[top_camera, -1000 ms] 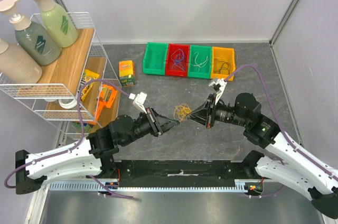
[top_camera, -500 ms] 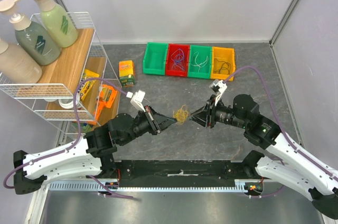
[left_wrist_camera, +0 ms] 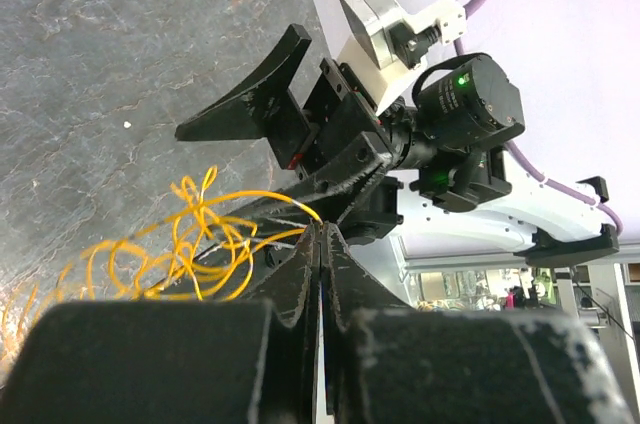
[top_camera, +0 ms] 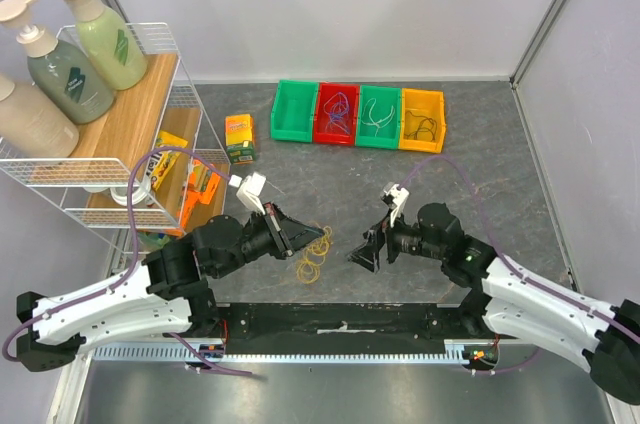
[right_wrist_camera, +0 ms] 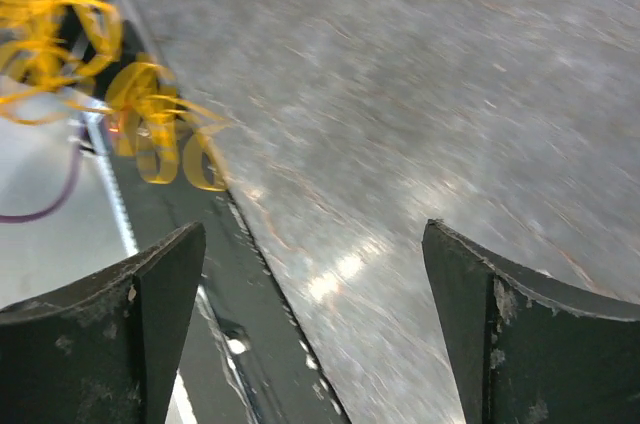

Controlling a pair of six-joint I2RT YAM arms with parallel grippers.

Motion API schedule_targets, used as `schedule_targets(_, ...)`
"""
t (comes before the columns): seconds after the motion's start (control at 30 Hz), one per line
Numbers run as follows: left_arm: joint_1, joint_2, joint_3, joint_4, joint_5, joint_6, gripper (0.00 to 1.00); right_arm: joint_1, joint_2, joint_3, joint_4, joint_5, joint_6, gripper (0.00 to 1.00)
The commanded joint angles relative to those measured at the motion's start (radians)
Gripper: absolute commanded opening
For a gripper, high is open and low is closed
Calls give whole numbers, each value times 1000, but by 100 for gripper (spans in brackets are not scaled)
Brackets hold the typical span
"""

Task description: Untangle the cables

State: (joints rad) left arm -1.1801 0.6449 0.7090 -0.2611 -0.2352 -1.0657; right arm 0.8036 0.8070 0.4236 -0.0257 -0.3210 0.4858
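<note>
A curly yellow cable (top_camera: 312, 262) dangles from my left gripper (top_camera: 323, 236), near the table's front edge. In the left wrist view the gripper (left_wrist_camera: 320, 231) is shut, and a strand of the yellow cable (left_wrist_camera: 200, 249) runs into its tips. My right gripper (top_camera: 362, 253) is a short way to the right, open and holding nothing. Through its wide gap (right_wrist_camera: 312, 229) I see bare table, with the blurred yellow cable (right_wrist_camera: 150, 134) at the upper left. Other cables lie in the bins at the back: purple and blue ones (top_camera: 337, 109), white ones (top_camera: 378, 116) and black ones (top_camera: 424, 128).
Four bins stand in a row at the back: green (top_camera: 293, 124), red (top_camera: 322, 122), green (top_camera: 364, 128) and yellow (top_camera: 408, 104). A juice carton (top_camera: 240, 137) is left of them. A wire rack (top_camera: 170, 94) with bottles fills the left side. A black rail (top_camera: 340, 319) runs along the near edge.
My right gripper has opened, let go of the yellow cable and drawn back toward the near edge. My left gripper stayed closed on the cable and moved slightly to the left.
</note>
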Motion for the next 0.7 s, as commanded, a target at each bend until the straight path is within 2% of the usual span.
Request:
schedule_targets(0.0,-1,-8,61,-10,-42,-28,2,37,56,-75,569,-205,91,98)
schedule_targets(0.1,0,-7,73,-13,-39,-34,2,88,135,-86,700,-159,90,98)
schedule_targets(0.23,0,-4,95,-9,-36,-28,2,111,240,-42,691,9,71,97)
schedule_targets(0.3,0,1,104,3,-27,-16,2,112,290,-20,721,42,91,91)
schedule_targets(0.37,-1,7,115,14,-18,-2,2,112,337,6,704,136,132,60)
schedule_targets(0.4,-1,10,119,19,-10,7,2,112,353,7,704,181,152,40)
schedule_targets(0.43,0,9,124,22,-6,15,2,112,362,-6,734,221,172,27)
schedule_targets(0.5,-1,10,132,23,-3,33,2,112,382,-32,770,287,220,6)
schedule_targets(0.53,0,7,133,25,0,42,2,111,388,-34,748,337,238,0)
schedule_targets(0.67,-1,-17,153,2,-3,72,2,108,370,-3,420,635,310,0)
